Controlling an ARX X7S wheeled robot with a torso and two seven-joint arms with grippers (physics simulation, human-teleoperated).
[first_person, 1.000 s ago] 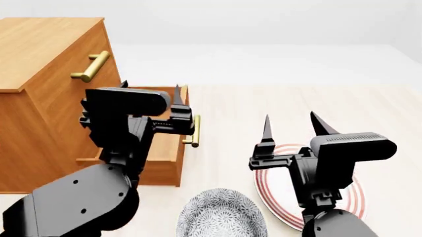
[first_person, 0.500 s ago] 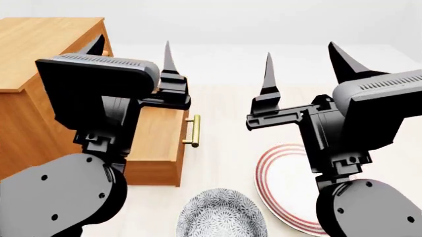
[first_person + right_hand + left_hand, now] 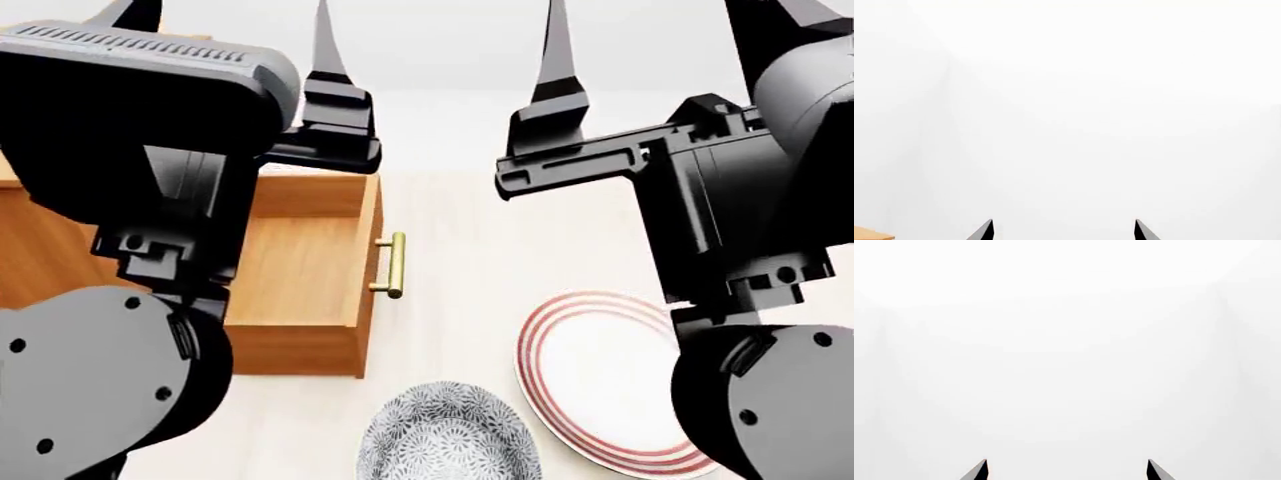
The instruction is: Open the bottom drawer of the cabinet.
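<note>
The bottom drawer [image 3: 310,262] stands pulled out of the cabinet [image 3: 30,252], its brass handle [image 3: 390,265] free and its inside showing. The rest of the cabinet is hidden behind my left arm; a corner of it shows in the right wrist view [image 3: 867,234]. My left gripper [image 3: 224,15] is raised high above the drawer, open and empty; its fingertips [image 3: 981,470] point at blank white. My right gripper [image 3: 661,20] is raised level with it, open and empty, also facing white in the right wrist view [image 3: 1064,227].
A white plate with red rings [image 3: 601,385] lies on the pale floor at the right, under my right arm. A grey patterned bowl [image 3: 447,438] sits in front of the drawer's corner. Both arms block much of the head view.
Both arms have risen towards the head camera. My left gripper has moved up and away from the drawer's handle. The drawer stays pulled out.
</note>
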